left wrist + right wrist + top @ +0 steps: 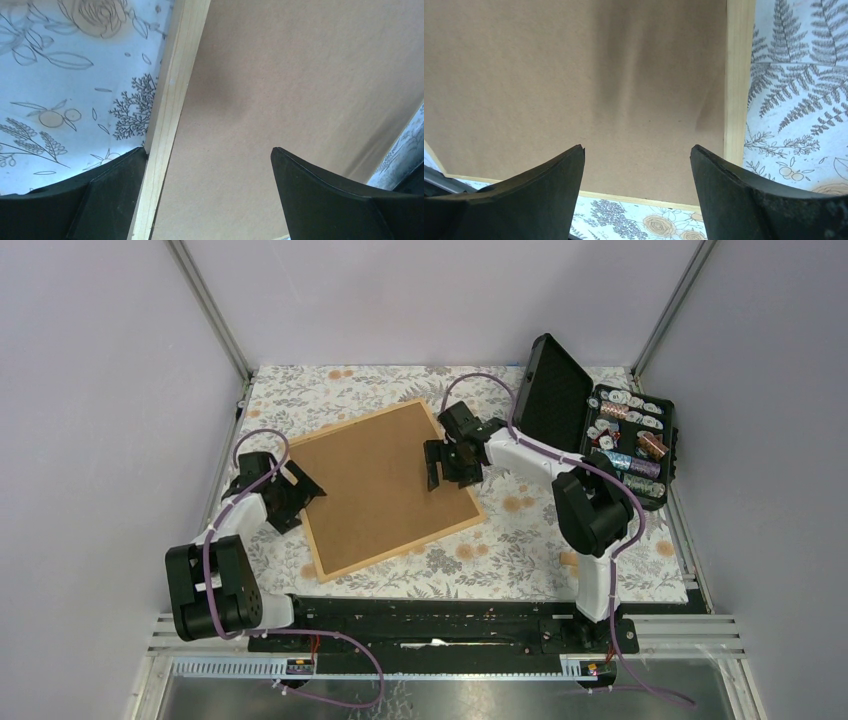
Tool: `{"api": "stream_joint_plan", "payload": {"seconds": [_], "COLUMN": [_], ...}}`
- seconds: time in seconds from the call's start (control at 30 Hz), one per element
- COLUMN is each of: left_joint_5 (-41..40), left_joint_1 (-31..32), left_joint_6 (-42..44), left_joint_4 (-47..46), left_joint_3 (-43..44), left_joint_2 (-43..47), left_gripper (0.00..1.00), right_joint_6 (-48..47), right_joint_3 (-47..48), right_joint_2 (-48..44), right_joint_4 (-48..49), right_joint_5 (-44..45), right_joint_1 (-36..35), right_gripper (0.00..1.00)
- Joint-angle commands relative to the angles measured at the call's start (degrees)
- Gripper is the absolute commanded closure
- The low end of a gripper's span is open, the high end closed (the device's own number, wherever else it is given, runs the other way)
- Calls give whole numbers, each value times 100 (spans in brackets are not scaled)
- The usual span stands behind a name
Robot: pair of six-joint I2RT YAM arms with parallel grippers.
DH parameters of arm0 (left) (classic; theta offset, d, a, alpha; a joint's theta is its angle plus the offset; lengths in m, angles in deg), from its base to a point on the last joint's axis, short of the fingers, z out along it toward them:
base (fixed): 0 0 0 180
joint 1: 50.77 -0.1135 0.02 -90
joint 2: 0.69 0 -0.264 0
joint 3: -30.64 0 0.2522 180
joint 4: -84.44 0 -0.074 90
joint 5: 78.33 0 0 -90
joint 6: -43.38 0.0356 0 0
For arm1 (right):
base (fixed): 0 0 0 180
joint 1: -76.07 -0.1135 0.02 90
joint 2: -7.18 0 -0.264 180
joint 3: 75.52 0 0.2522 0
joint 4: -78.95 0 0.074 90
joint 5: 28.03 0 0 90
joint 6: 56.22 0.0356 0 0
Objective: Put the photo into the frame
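Note:
The light-wood frame [404, 544] lies flat on the floral cloth, filled by a plain brown backing board [380, 480]. The photo is hidden. My left gripper [298, 490] is open at the frame's left edge; in the left wrist view the gripper [210, 155] straddles the wood moulding [172, 95] and the board [300, 75]. My right gripper [440, 465] is open above the board's right part; in the right wrist view the gripper [636, 150] hovers over the board [574, 75], near the frame's corner [738, 100]. Both are empty.
An open black hard case [630, 440] with small shiny items stands at the right back, its lid [552, 390] upright beside my right arm. The floral cloth [520, 550] covers the table. Grey walls close in on the sides.

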Motion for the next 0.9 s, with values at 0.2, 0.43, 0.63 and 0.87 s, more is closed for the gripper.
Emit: {"api": "stream_joint_plan", "payload": {"seconds": [0.2, 0.43, 0.63, 0.87], "left_joint_5": [313, 276, 263, 290], "left_joint_1": [47, 45, 51, 51], "left_joint_6": [-103, -120, -118, -138], "left_joint_4": [-51, -45, -43, -102], "left_joint_3": [-226, -236, -262, -321], "left_joint_2": [-88, -103, -97, -141], "left_gripper": [1, 2, 1, 1], "right_joint_6": [-101, -151, -165, -192], "right_joint_3": [-326, -437, -453, -520], "right_joint_2": [-243, -149, -75, -61], "right_joint_4": [-38, 4, 30, 81], "right_joint_5": [544, 641, 646, 661], "right_joint_1": [54, 71, 81, 107], "right_gripper": [12, 12, 11, 10]}}
